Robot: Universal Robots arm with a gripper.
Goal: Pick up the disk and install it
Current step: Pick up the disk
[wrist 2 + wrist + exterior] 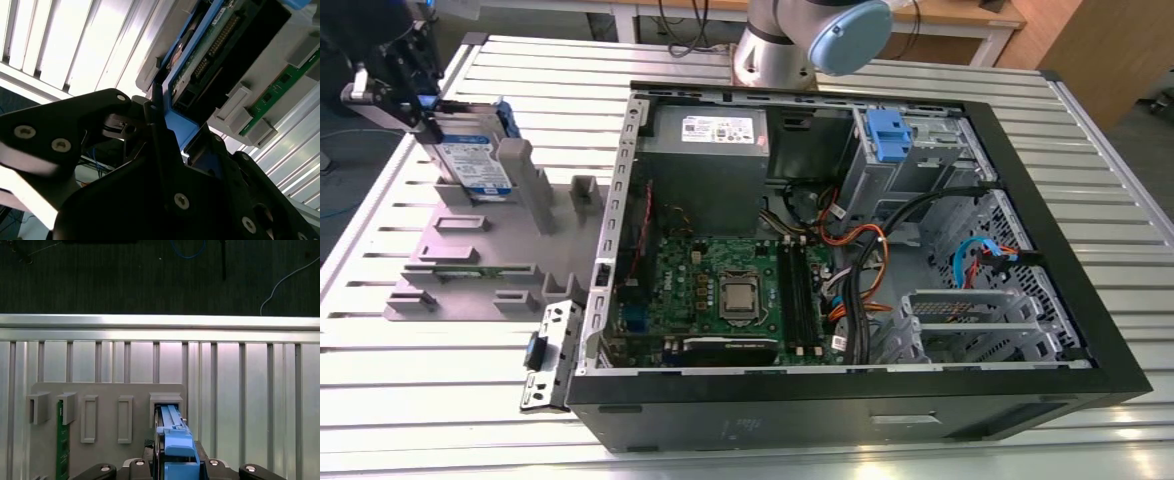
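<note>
The disk (470,160) stands upright in a slot of the grey fixture (480,262) at the exterior view's left, its white-and-blue label facing the exterior camera. My gripper (414,100) sits at the disk's top end. In the second wrist view the black fingers (159,127) press on both sides of the disk's blue frame (175,120), with its green circuit board (215,45) beyond them. The first wrist view has the blue frame (175,440) running from between the gripper's base into the fixture's slot (166,402). The gripper is shut on the disk.
An open computer case (1107,375) lies at the exterior view's right, with a drive bay and blue latch (887,135), a grey power supply (707,135) and a motherboard (720,290). A green memory stick (62,440) stands in the fixture. The arm's base (787,40) rises behind the case.
</note>
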